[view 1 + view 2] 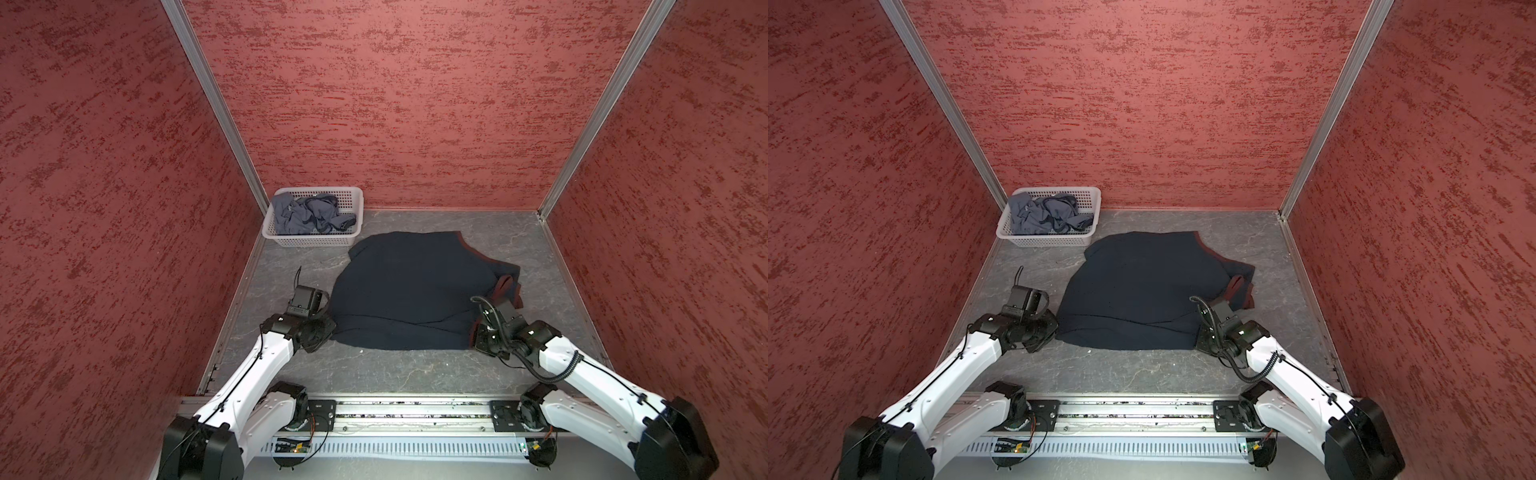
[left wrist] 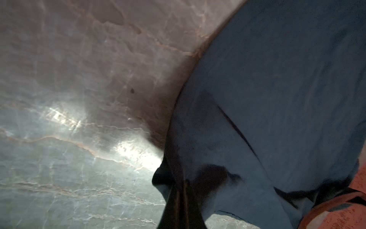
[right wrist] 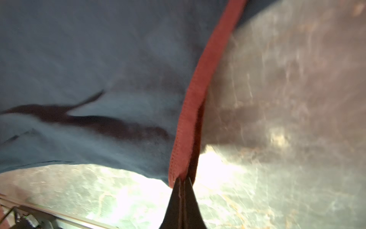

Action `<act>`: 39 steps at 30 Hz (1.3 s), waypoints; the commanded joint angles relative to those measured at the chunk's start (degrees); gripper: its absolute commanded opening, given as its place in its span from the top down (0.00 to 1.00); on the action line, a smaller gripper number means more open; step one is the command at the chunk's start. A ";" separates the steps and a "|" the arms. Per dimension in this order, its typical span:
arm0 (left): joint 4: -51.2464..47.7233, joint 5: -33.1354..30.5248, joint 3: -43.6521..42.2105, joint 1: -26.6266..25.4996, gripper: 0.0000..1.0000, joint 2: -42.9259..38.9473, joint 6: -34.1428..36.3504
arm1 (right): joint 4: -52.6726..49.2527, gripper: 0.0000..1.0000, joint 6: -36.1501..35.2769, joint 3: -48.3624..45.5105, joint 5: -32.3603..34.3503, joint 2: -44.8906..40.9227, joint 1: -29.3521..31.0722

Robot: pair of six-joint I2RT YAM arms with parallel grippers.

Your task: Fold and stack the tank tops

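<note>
While the left gripper (image 2: 182,188) and right gripper (image 3: 183,181) clamp it, the navy tank top (image 1: 407,291) lies spread.

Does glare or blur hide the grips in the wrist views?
Right wrist view: glare whitens the table beside the right gripper, navy top smeared, red trim clear. Left wrist view: milder glare, top fairly sharp at the left gripper. Both top views: sharp, evenly lit.

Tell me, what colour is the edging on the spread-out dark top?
Maroon red. The trim of the navy tank top shows best in the right wrist view.
</note>
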 commanded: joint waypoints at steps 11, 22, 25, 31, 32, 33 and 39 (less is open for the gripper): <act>6.64 -3.65 10.59 0.84 0.87 9.78 2.03 | 3.87 1.00 -3.31 13.17 8.11 8.57 -2.44; 13.32 -0.20 20.66 2.82 0.87 26.12 5.94 | 10.92 1.00 -9.23 20.38 8.53 20.25 -10.12; 13.23 -0.61 24.06 3.22 0.87 30.69 6.86 | 12.72 1.00 -10.82 22.16 8.49 23.82 -11.65; 14.56 -0.59 26.60 4.57 0.79 37.20 7.75 | 16.12 1.00 -12.22 25.04 6.93 31.10 -12.59; 14.61 -0.27 27.42 4.81 0.77 38.26 8.10 | 16.28 0.99 -12.31 25.36 6.98 31.74 -12.70; 14.51 -0.05 27.98 5.00 0.75 39.13 8.52 | 16.32 0.90 -12.48 25.50 7.18 32.10 -12.86; 12.65 -0.78 32.22 5.21 0.41 40.04 11.83 | 13.06 0.49 -14.38 25.84 12.70 28.75 -15.04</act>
